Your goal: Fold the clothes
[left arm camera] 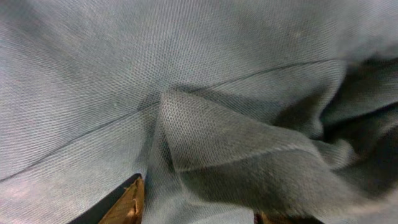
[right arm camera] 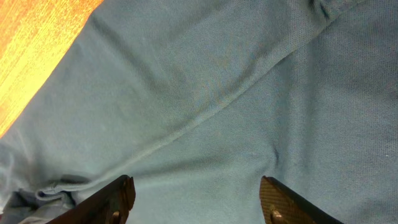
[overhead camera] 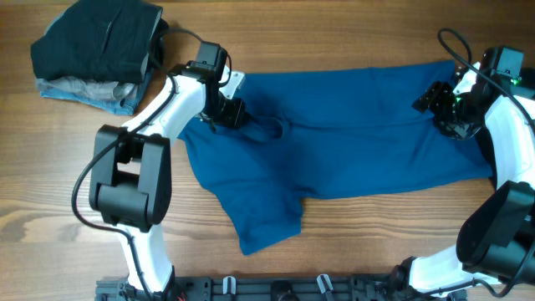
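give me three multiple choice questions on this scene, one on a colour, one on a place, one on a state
1. The spread shirt is: A) red B) white C) royal blue
2. The stack of folded clothes lies: A) at the upper left of the overhead view B) on the shirt C) at the lower right edge
3. The right gripper is: A) shut on a sleeve B) open over the shirt C) out of view
Answers: 1 C, blue knit shows in every view; 2 A, it sits apart from the shirt at upper left; 3 B, its jaws stand wide apart over the fabric.
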